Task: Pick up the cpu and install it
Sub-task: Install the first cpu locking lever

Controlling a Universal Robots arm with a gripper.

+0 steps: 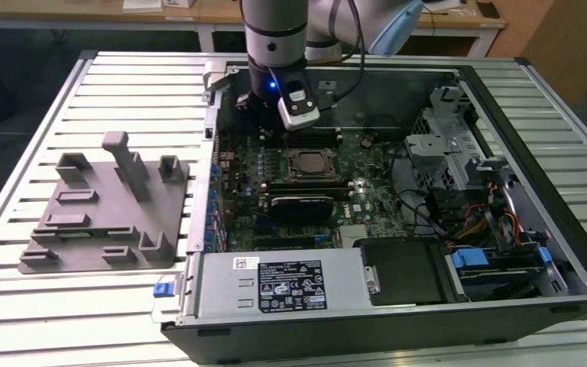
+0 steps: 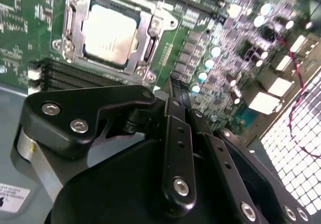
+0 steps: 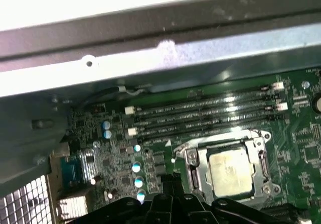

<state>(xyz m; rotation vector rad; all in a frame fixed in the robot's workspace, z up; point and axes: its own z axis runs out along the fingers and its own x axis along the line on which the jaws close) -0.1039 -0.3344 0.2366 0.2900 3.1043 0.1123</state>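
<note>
The cpu (image 1: 307, 162) is a silver-topped square chip lying flat inside the metal-framed socket on the green motherboard, seen in both wrist views (image 2: 108, 33) (image 3: 230, 170). My gripper (image 2: 175, 86) hangs above the board a short way from the socket, towards the case's rear wall, and touches nothing. Its black fingers (image 3: 168, 184) are pressed together, shut, with nothing between them. In the exterior view the arm's wrist (image 1: 273, 76) stands over the board's far edge, towards that view's left.
The open computer case (image 1: 538, 107) lies on a slatted metal table (image 1: 131, 84). A grey plastic fixture block (image 1: 105, 206) sits on the exterior view's left. Memory slots (image 3: 200, 116) run beside the socket. A power supply (image 1: 273, 283) and a drive cage (image 1: 446, 153) crowd the case.
</note>
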